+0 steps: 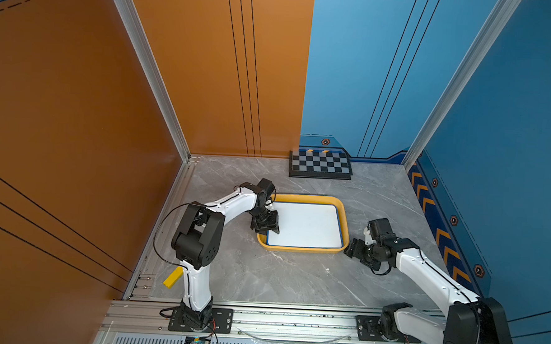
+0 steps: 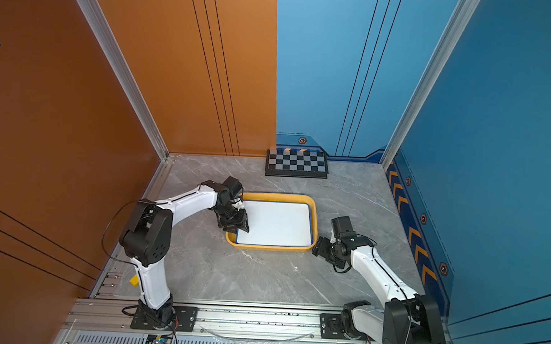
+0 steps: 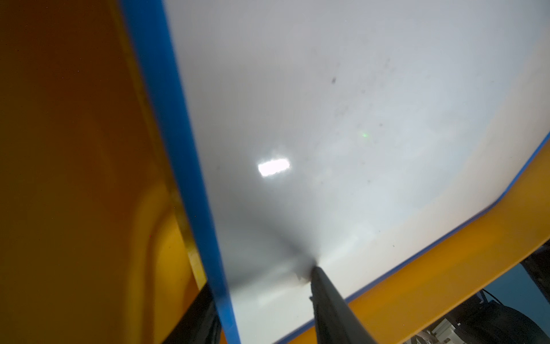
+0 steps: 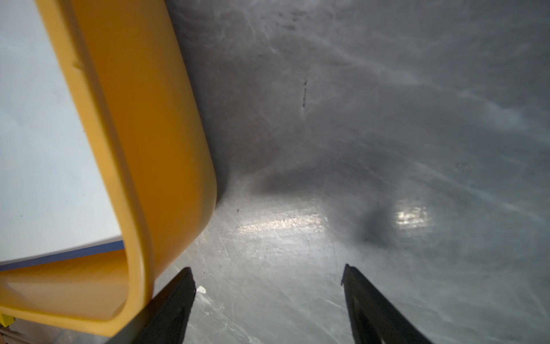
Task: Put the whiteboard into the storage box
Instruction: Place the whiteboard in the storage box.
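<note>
The whiteboard (image 1: 307, 224) (image 2: 278, 223), white with a thin blue rim, lies inside the yellow storage box (image 1: 308, 198) (image 2: 279, 196) at mid-table. My left gripper (image 1: 269, 226) (image 2: 241, 225) is at the board's near left corner. In the left wrist view one finger (image 3: 324, 292) touches the white face (image 3: 357, 119), and the other sits dark under the blue edge, above the box wall (image 3: 446, 268). The left gripper (image 3: 262, 283) is part open at the whiteboard's edge. My right gripper (image 1: 349, 251) (image 2: 317, 246) (image 4: 268, 274) hangs open over bare table beside the box's near right corner (image 4: 143, 119).
A black-and-grey checkerboard (image 1: 320, 164) (image 2: 296, 163) stands at the back wall behind the box. A small yellow block (image 1: 173, 276) lies by the left rail behind the left arm. Orange and blue walls close in the grey marble table (image 1: 278, 276) on three sides.
</note>
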